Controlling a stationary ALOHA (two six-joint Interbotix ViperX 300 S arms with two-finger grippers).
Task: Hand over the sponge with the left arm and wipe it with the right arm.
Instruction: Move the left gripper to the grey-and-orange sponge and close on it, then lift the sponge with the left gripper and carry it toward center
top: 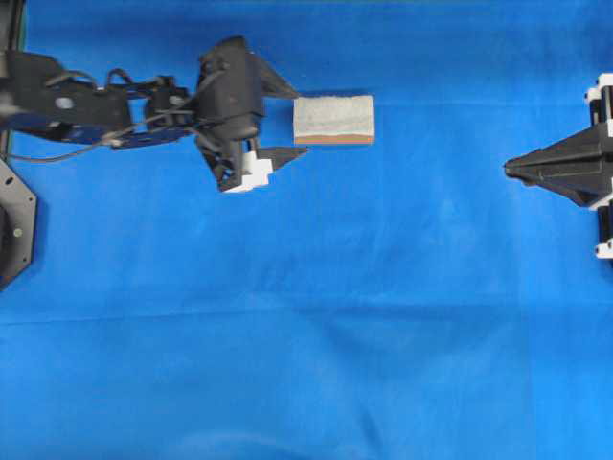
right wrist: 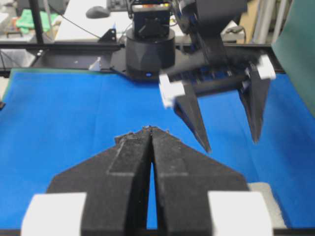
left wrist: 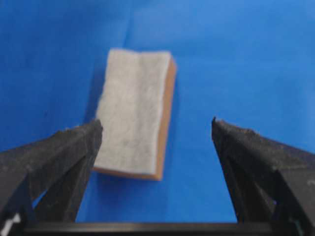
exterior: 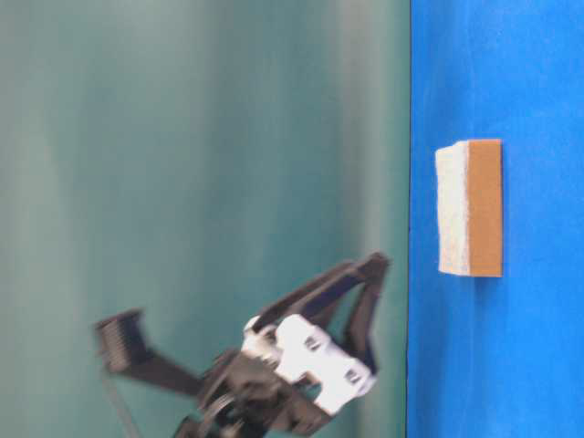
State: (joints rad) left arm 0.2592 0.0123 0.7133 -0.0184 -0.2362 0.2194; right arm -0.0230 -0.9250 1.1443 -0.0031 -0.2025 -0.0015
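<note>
Whitish-grey sponge [top: 333, 119] lies flat, long axis pointing toward the left gripper [top: 292, 120].

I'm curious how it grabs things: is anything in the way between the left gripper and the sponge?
Nothing visible. The left gripper is open, and only bare blue cloth separates it from the sponge.

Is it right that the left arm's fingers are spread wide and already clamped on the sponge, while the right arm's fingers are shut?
Not quite. The left arm's fingers are spread wide, but they are not on the sponge: the left wrist view shows it lying free on the blue cloth just ahead of the tips. The right arm's fingers are shut.
</note>
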